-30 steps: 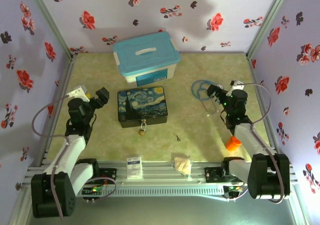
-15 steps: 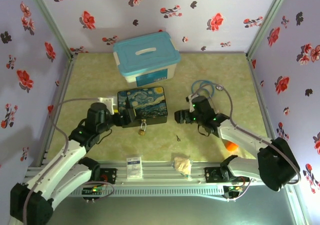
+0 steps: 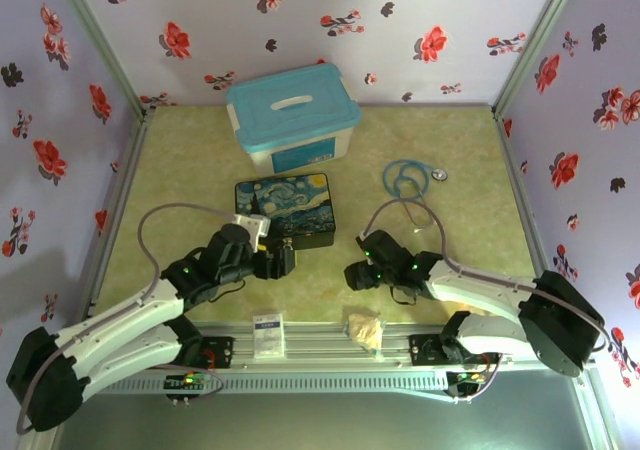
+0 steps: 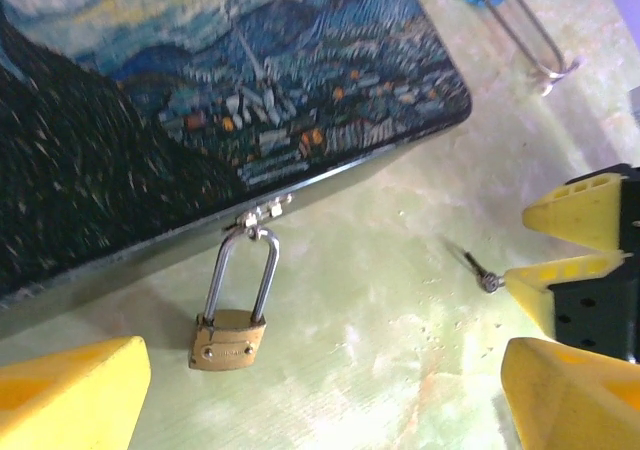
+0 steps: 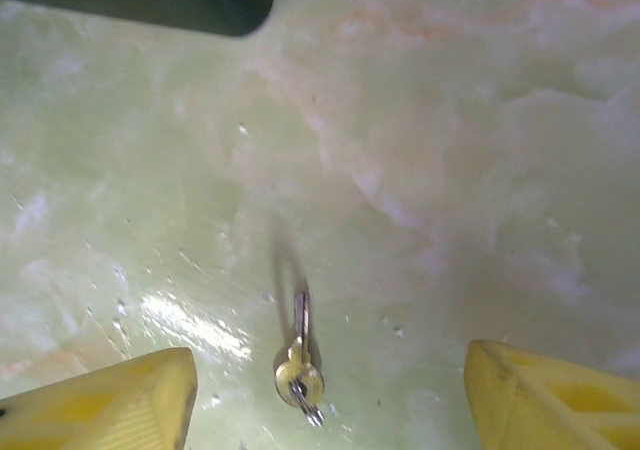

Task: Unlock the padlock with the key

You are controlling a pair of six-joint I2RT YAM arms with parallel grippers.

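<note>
Your left gripper [image 4: 325, 370] hangs low over the table [image 4: 380, 300] in front of the box [image 4: 180, 90]. Its yellow fingers [image 4: 70, 395] are spread wide and grip nothing. The padlock [image 4: 228, 338] hangs between them, nearer the left finger and just off the box's front edge. Its shackle [image 4: 240, 270] runs up through the clasp [image 4: 258, 210] on the box front, and both legs sit in the padlock's body. Neither finger touches the padlock.

Your right gripper [image 5: 330, 360] is down close to the table, to the right of the box's front corner. It too is spread apart and empty. The key [image 5: 299, 365] lies flat on the table between its fingers [image 5: 110, 405] and touches neither.

From the left wrist camera you see the key's end just beside one of the right gripper's yellow fingertips. You cannot tell there whether they touch. Key and padlock are apart, with bare table between them.

From above, both arms reach in toward the box's front, with the grippers near each other. The stethoscope [image 3: 410, 182] lies farther back on the right. A blue-lidded bin [image 3: 292, 118] stands behind the box.
</note>
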